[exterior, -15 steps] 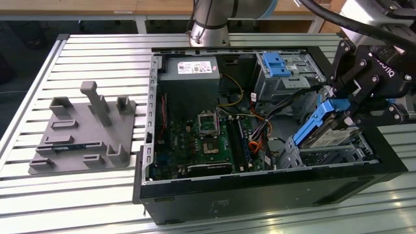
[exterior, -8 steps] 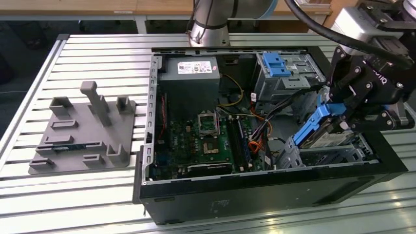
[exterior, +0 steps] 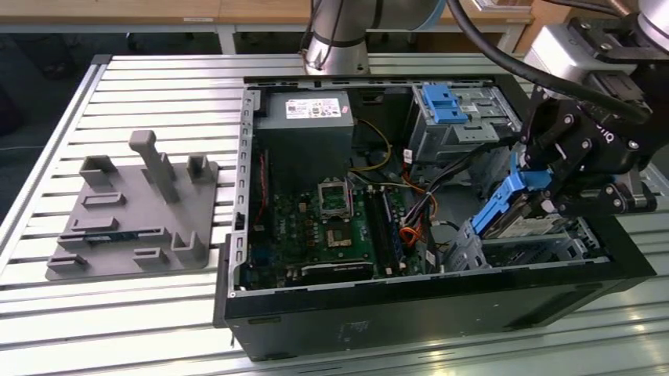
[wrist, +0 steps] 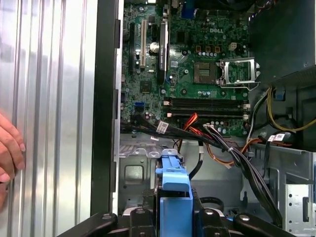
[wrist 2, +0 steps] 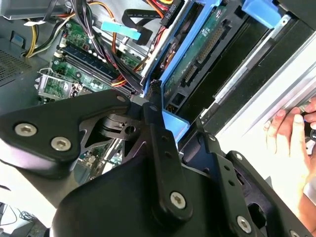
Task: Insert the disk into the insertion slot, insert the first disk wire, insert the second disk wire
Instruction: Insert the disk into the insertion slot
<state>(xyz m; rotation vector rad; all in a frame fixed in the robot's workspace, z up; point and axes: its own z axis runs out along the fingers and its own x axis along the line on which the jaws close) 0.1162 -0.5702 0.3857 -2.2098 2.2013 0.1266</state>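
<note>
The disk (exterior: pixel 509 205), a silver drive in a bright blue carrier, hangs tilted over the case's near right corner in the exterior view. My black gripper (exterior: pixel 546 194) is shut on its upper end. The disk's lower end dips toward the insertion slot (exterior: pixel 544 249), a low silver perforated cage. In the second wrist view the fingers (wrist 2: pixel 154 106) clamp the blue carrier (wrist 2: pixel 174 124), with the disk's green circuit board (wrist 2: pixel 200 47) beyond. The first wrist view has the carrier (wrist: pixel 173 180) between the gripper (wrist: pixel 174 218) jaws. Loose black and orange disk wires (wrist: pixel 222 144) lie beside the slot.
The open computer case (exterior: pixel 418 301) lies on a slatted metal table (exterior: pixel 125 313). A taller grey cage with a blue latch (exterior: pixel 447 106) stands at the back. A grey fixture block (exterior: pixel 141 211) sits on the exterior view's left. A person's hand (wrist 2: pixel 291 129) (wrist: pixel 10 150) rests outside the case wall.
</note>
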